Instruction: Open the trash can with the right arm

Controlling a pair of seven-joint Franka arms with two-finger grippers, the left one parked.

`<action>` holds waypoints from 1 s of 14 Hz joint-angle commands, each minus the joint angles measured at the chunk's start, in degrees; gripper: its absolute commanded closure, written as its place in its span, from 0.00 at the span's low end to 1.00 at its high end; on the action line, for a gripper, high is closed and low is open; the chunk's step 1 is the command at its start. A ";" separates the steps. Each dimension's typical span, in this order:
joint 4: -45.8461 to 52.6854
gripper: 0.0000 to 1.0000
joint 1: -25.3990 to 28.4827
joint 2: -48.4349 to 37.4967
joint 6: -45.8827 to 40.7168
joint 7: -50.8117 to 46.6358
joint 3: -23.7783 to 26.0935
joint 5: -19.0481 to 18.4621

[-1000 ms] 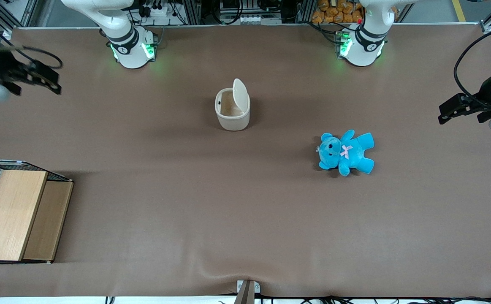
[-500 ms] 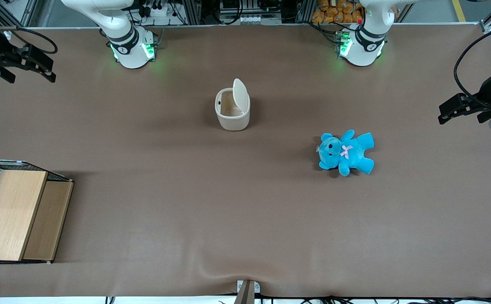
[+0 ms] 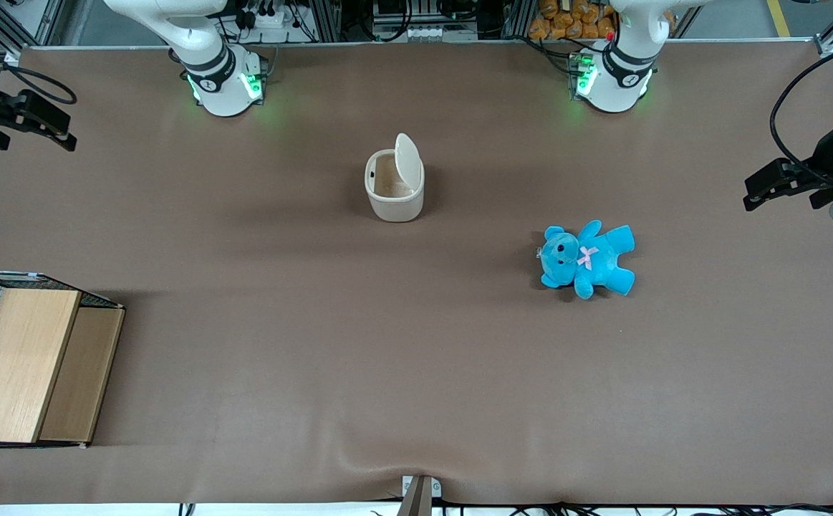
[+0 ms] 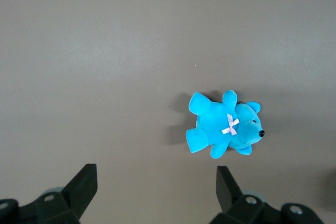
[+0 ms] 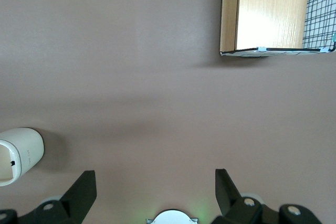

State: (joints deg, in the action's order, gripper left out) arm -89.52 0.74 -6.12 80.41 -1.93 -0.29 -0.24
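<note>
Trash can stands mid-counter, nearer the edge where the arm bases sit, its flip lid raised upright and the inside exposed. The gripper hangs at the working arm's end of the counter, well apart from the can, fingers spread and holding nothing.

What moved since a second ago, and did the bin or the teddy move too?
Only the right arm's gripper moved: it pulled away toward the working arm's end of the table, farther from the front camera, fingers open and holding nothing. The trash can, lid up, the blue teddy and the wooden box stayed put.
</note>
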 commanded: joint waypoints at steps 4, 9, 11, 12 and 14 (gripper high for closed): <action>-0.13 0.00 -0.57 0.40 0.18 2.19 -0.41 -0.11; 0.22 0.00 -0.48 1.11 -0.08 1.93 -0.41 -0.11; 0.22 0.00 -0.30 1.11 0.01 1.93 -0.41 -0.11; 0.22 0.00 -0.22 1.11 0.01 1.84 -0.41 -0.11; 0.22 0.00 -0.30 1.20 0.01 1.93 -0.41 -0.11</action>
State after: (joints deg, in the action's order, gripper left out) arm -89.64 0.74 -5.09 80.42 -0.70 -0.91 -0.23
